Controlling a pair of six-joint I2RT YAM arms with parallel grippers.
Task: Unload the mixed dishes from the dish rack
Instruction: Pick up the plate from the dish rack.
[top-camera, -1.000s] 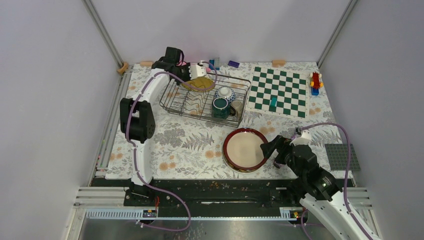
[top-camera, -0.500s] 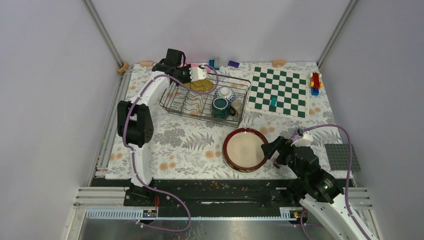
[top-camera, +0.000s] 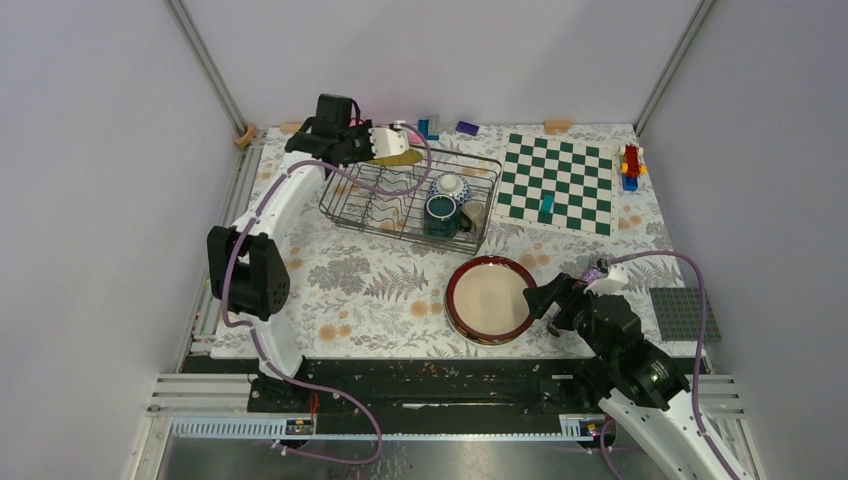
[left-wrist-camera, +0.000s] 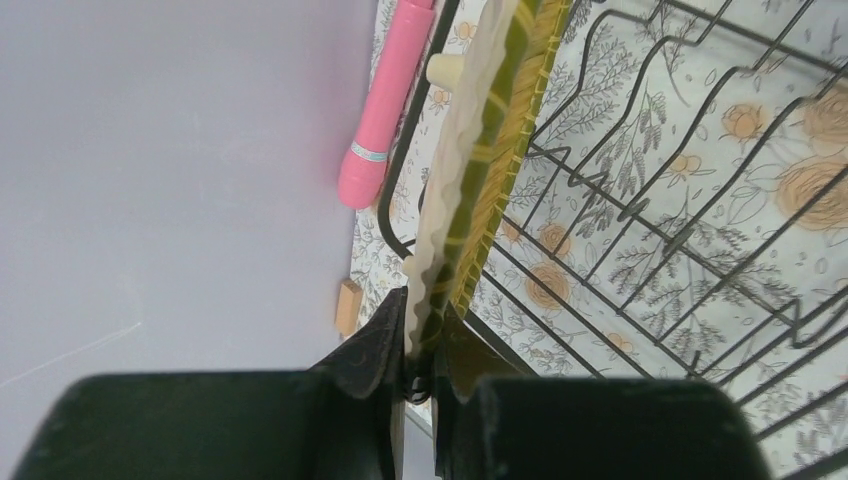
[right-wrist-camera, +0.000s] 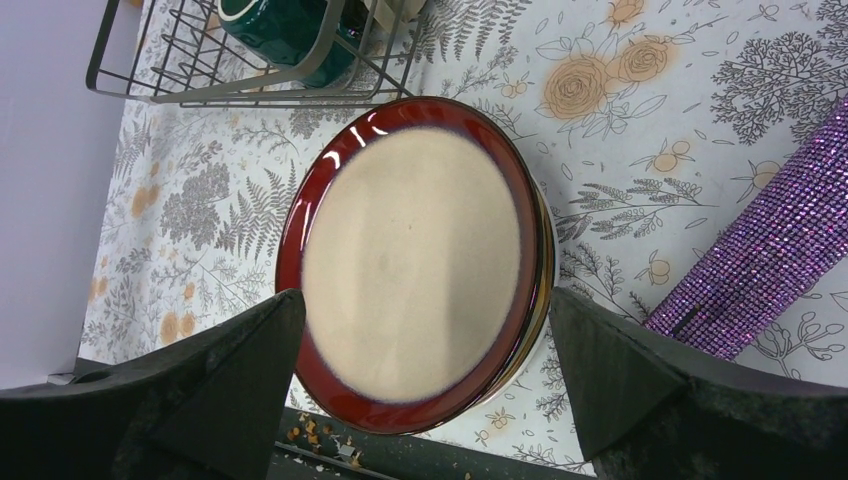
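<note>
My left gripper (top-camera: 388, 147) is shut on the rim of the yellow woven-look plate (top-camera: 404, 157) and holds it on edge above the back left corner of the dish rack (top-camera: 345, 205). In the left wrist view the jaws (left-wrist-camera: 428, 345) pinch the plate (left-wrist-camera: 492, 150) over the rack wires (left-wrist-camera: 650, 235). A dark green mug (top-camera: 440, 216), a small patterned bowl (top-camera: 450, 185) and a small olive cup (top-camera: 476, 213) sit in the rack's right end. The cream plate with dark red rim (top-camera: 489, 299) lies on top of a stack in front of the rack. My right gripper (top-camera: 545, 298) is open beside it, empty (right-wrist-camera: 425, 305).
The green-and-white chessboard (top-camera: 558, 183) with a teal piece lies right of the rack. A purple cylinder (right-wrist-camera: 770, 260) lies right of the plate stack. A pink pen-like object (left-wrist-camera: 390, 100) lies behind the rack by the wall. A grey baseplate (top-camera: 684, 312) sits at the right edge.
My left gripper has lifted the woven plate out of the rack tines and carried it back and to the left. The right arm has barely moved.
</note>
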